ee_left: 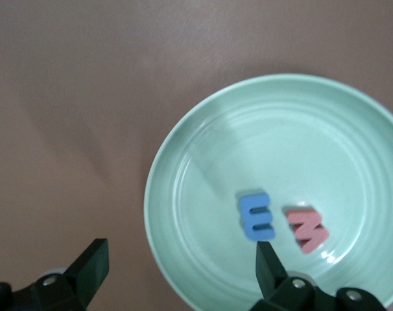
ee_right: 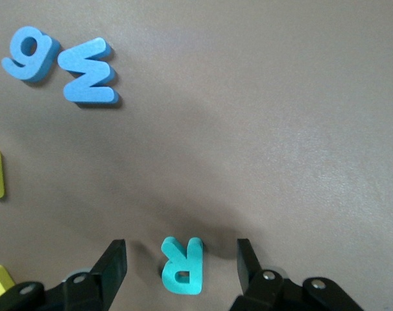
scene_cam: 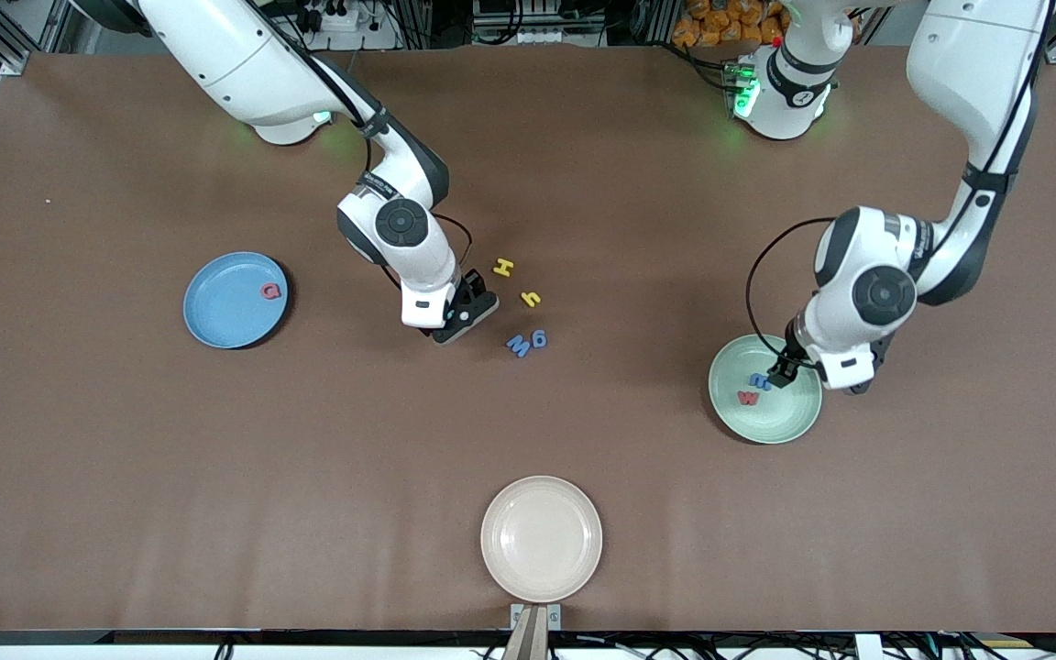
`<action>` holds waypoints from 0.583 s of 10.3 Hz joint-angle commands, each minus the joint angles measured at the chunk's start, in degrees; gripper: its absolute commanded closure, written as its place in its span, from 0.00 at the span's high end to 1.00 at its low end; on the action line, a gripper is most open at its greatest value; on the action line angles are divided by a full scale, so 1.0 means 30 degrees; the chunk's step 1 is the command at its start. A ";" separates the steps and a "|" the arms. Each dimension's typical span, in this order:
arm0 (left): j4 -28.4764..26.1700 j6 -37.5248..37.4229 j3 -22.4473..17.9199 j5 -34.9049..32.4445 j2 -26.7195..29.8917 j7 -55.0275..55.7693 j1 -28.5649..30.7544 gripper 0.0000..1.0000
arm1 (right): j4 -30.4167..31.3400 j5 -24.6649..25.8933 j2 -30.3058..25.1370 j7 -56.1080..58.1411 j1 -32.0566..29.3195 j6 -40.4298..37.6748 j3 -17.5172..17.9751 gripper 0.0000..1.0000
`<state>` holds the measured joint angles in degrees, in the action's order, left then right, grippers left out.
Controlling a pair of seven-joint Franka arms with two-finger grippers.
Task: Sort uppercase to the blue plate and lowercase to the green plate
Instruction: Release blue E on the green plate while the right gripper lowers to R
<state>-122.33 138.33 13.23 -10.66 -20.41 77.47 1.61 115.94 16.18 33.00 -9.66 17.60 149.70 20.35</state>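
Blue plate (scene_cam: pixel 221 307): in the middle left of the front view, toward the right arm's end of the desk (scene_cam: pixel 125 477). The red Q (scene_cam: pixel 270 291) lies in it, near the rim.

Green plate (scene_cam: pixel 748 423): in the middle right of the front view, toward the left arm's end. The blue m (scene_cam: pixel 758 379) and the red w (scene_cam: pixel 747 398) lie in it, just beside each other; in the left wrist view the blue m (ee_left: pixel 255 216) and the red w (ee_left: pixel 307 228) are close but apart.

Beige plate (scene_cam: pixel 541 539): at the bottom centre of the front view, nearest to the camera.

Letters on the desk: the yellow H (scene_cam: pixel 503 267) and the yellow h (scene_cam: pixel 532 298) are near the centre of the front view; the blue M (scene_cam: pixel 518 346) and the blue g (scene_cam: pixel 538 338) lie just beside each other, a little lower. The teal R (ee_right: pixel 182 265) shows only in the right wrist view, flat on the desk.

Left gripper (scene_cam: pixel 781 369): it is over the green plate, at the rim nearest the robots. Its fingers (ee_left: pixel 91 267) are wide open and hold nothing.

Right gripper (scene_cam: pixel 460 316): low over the desk, beside the group of loose letters. Its fingers (ee_right: pixel 113 262) are open, one on each side of the teal R, not touching it.
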 commanded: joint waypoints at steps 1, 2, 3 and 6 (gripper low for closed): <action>-0.2378 0.1934 0.0361 -0.0344 0.2054 -0.0362 0.0051 1.00 | -0.0006 0.0378 0.0161 0.0989 0.0111 0.0457 -0.0132 0.76; -0.1681 0.1937 0.0422 -0.0809 0.2201 -0.1061 0.0137 1.00 | 0.0141 0.0378 0.0103 0.1603 0.0024 0.0634 -0.0161 0.73; -0.1094 0.1937 0.0423 -0.1016 0.2202 -0.2142 0.0167 1.00 | 0.0142 0.0378 0.0102 0.1841 -0.0035 0.0636 -0.0161 0.72; 0.0165 0.1850 0.0423 -0.1018 0.2115 -0.7001 0.0168 1.00 | 0.0492 0.0378 0.0015 0.2397 -0.0122 0.0927 -0.0190 0.72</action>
<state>-123.64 144.08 14.14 -12.42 -14.28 62.02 1.59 116.33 16.22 33.24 -3.60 17.60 151.10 19.86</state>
